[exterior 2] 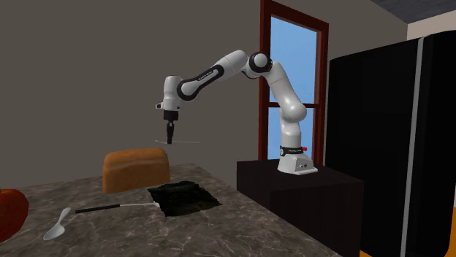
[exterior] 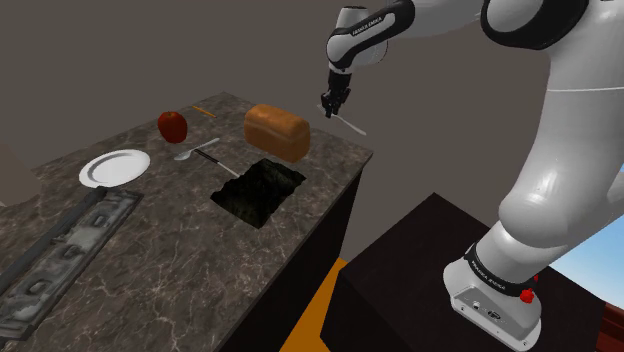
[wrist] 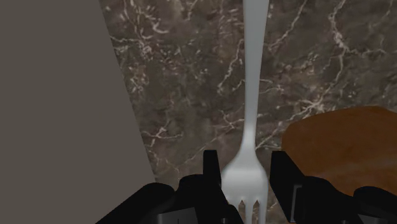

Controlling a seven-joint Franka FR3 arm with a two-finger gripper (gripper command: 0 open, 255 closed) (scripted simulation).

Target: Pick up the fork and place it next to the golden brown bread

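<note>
One fork [exterior: 348, 124] in the upper middle of the shoulder view, one loaf of bread [exterior: 277, 131] left of it. One red apple [exterior: 172, 126], one white plate [exterior: 115, 168], one spoon [exterior: 185, 154] and one knife [exterior: 217, 163] at centre left. One grey tray [exterior: 60, 250] at lower left. One robot arm [exterior: 560, 180] at right.

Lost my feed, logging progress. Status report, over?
Gripper shut on fork. Fork held in air above counter, close to bread. Path down looks clear.
</note>
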